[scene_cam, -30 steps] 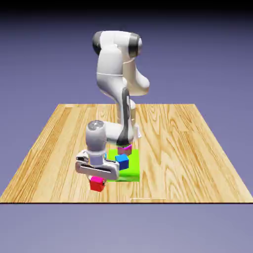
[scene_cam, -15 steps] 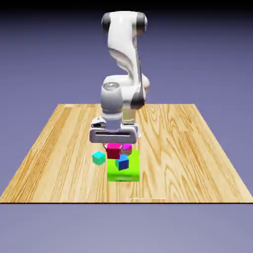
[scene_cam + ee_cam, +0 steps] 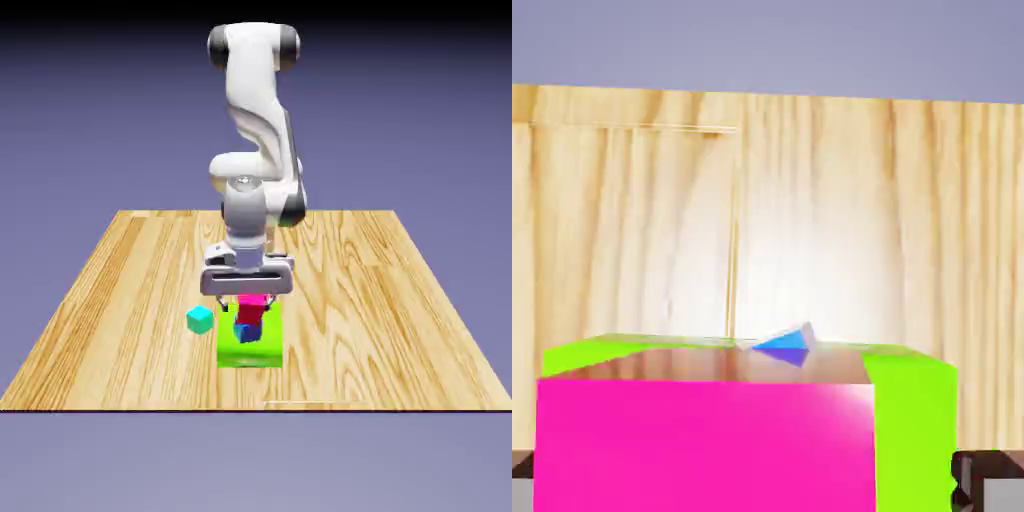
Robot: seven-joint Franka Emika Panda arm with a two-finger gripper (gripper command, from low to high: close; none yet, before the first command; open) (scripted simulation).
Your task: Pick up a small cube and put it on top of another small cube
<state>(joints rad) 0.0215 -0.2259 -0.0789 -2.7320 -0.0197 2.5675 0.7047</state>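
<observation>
Gripper [image 3: 249, 303] jaws are open around the small red cube [image 3: 250, 310], which rests on the small blue cube [image 3: 247, 332] on the green patch [image 3: 262, 352], so lifting and carrying look done; only backing away remains.

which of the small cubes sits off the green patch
The teal cube: it sits alone on the bare wood at the exterior view's left of the green patch. The red cube and blue cube are over the green.
</observation>
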